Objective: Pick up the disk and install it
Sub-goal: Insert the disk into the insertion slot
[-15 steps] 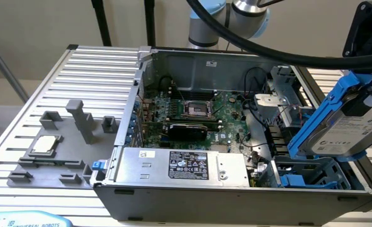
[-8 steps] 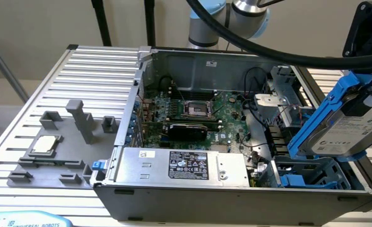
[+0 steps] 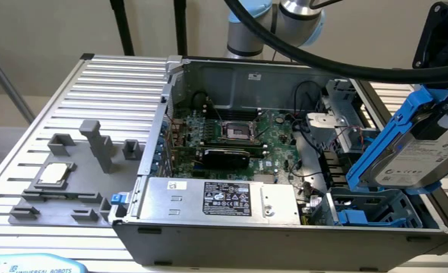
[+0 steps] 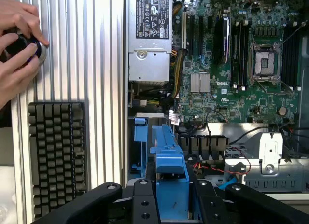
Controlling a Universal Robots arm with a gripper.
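Closest to us, in the wrist view, the gripper (image 4: 174, 202) has its black jaws closed on the disk (image 4: 170, 156), one on each side of the bright blue carrier.

We take the rest from the exterior view's left to its right. At the far left a grey fixture (image 3: 64, 187) sits on the ribbed metal table (image 3: 117, 79), and a small square silver chip (image 3: 57, 172) lies in it. Next comes the open computer case (image 3: 284, 242), with its inside toward us. Along its near wall we see the power supply (image 3: 224, 199), a grey box with a black-and-white sticker. Behind that the green motherboard (image 3: 273, 162) lies flat, with the processor socket (image 3: 237, 132) near its middle. Further right, in the near corner of the case, is the drive bay (image 3: 383, 207), with a blue plastic piece (image 3: 355, 217) inside it.

At the exterior view's right the disk (image 3: 428, 156) hangs in the grip, tilted, its white label facing us and the blue frame along its edges. It is over the drive bay, not seated in it; whether its lower end touches the case wall we cannot tell. A thick black cable (image 3: 323, 57) arcs above the case toward the gripper.

In the wrist view a person's hands (image 4: 14, 72) are on the table beside the case, closed round a dark round object (image 4: 17, 43), and a dark keyboard-like grid (image 4: 58, 156) lies close by.
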